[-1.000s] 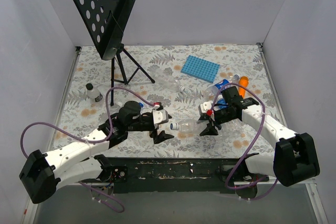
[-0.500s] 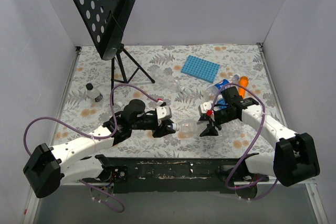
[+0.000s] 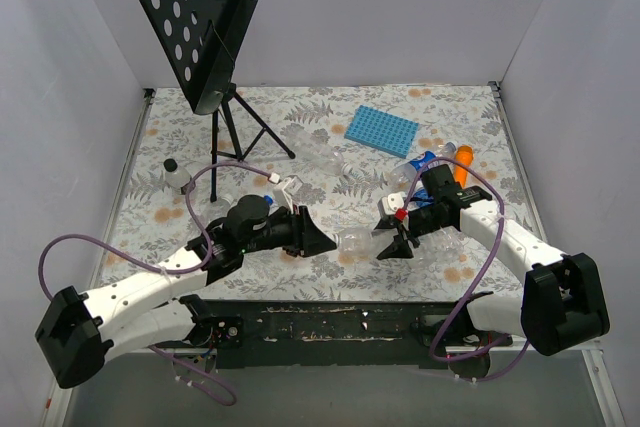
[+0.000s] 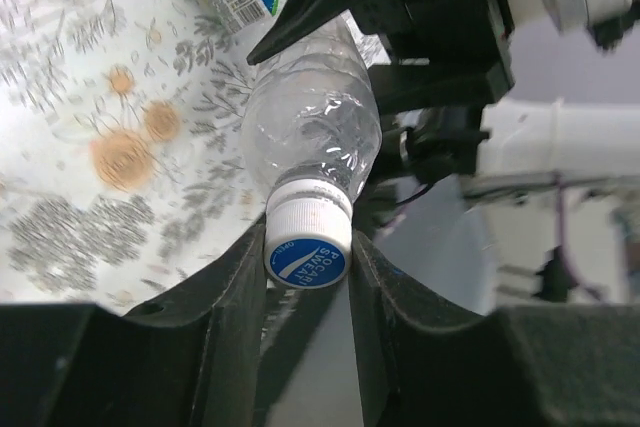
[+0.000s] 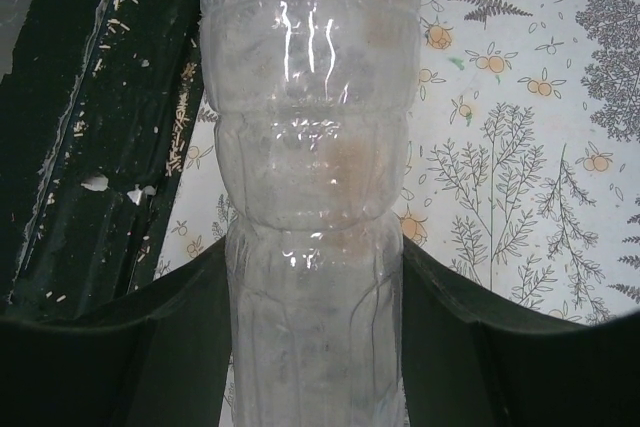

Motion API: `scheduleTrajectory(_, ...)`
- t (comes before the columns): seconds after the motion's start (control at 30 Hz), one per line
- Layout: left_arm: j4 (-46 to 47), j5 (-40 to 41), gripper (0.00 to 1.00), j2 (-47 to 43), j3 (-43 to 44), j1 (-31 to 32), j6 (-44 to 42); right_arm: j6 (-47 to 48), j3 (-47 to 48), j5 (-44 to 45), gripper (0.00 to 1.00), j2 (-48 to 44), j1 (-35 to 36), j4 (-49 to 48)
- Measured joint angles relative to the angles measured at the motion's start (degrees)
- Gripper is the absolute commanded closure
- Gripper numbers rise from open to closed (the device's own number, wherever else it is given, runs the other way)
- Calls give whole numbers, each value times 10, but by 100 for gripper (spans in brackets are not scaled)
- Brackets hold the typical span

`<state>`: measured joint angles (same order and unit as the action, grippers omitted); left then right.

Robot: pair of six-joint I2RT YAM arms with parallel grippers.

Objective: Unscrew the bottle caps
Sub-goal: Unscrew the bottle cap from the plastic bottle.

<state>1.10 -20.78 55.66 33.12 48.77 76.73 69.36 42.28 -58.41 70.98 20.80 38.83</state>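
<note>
The left end effector (image 3: pixel 318 240) is closed on the small round white screw cap with blue print (image 4: pixel 306 244) of a clear crinkly plastic bottle (image 3: pixel 358 239). The right end effector (image 3: pixel 395 237) is clamped around the body of this bottle, which lies sideways between the two, near the front edge of the flower-patterned desk (image 3: pixel 320 107). Farther back lie other clear bottles (image 3: pixel 330 160) and a blue ridged rectangular tray (image 3: pixel 381 130).

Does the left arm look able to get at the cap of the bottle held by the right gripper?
Probably yes: the cap sits between the fingers of the left gripper with nothing blocking it, while the right gripper clamps the bottle by its body.
</note>
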Motion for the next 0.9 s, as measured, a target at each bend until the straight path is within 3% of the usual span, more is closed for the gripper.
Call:
scheduleTrajectory(0.13, -5, 30, 100, -17, -16, 2, 158, -1, 0, -2, 93, 0, 4, -1)
scheduleTrajectory(0.27, -12, 45, 100, -20, -16, 4, 214, -2, 0, -4, 93, 0, 4, -5)
scheduleTrajectory(0.77, -4, 50, 100, -13, -17, 4, 223, -2, 0, 4, 93, 0, 4, -13)
scheduleTrajectory(0.9, 6, 49, 84, -9, -19, 4, 216, -1, 0, 6, 93, 0, 3, -13)
